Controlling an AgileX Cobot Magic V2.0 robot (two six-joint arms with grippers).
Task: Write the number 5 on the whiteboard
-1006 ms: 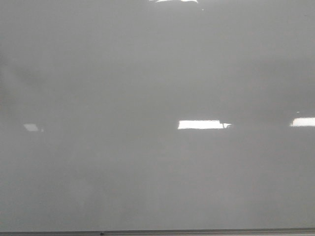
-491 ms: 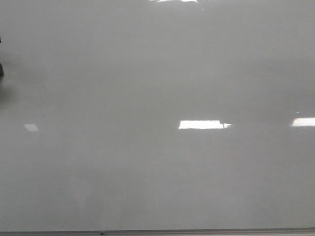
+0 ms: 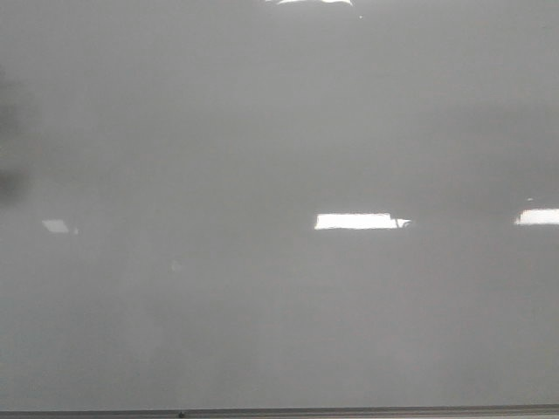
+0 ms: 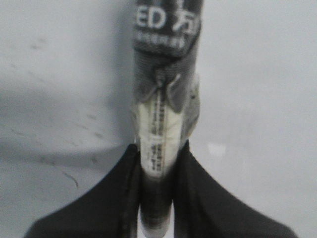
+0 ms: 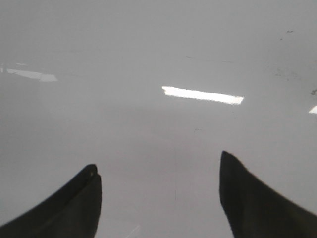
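The whiteboard [image 3: 279, 131] is a glossy pale grey board that fills the front view, with a thin dark edge strip [image 3: 349, 411] along the bottom. No number 5 shows on it in any view. My left gripper [image 4: 159, 148] is shut on a marker [image 4: 166, 99] with a dark upper part bearing white lettering and a pale labelled barrel. The board [image 4: 257, 99] lies behind the marker. My right gripper [image 5: 158, 166] is open and empty over the bare board [image 5: 158, 49]. Neither gripper shows in the front view; a blurred dark patch [image 3: 10, 140] lies at its left edge.
Bright rectangular light reflections lie on the board in the front view [image 3: 358, 222] and at its right edge [image 3: 537, 216]. One also shows in the right wrist view [image 5: 203, 94]. Small dark specks and faint marks [image 4: 69, 176] dot the board by the left gripper.
The dark thing at the front view's left edge has gone out of view, leaving only a blurred dark patch there. The board and the reflections have not changed.
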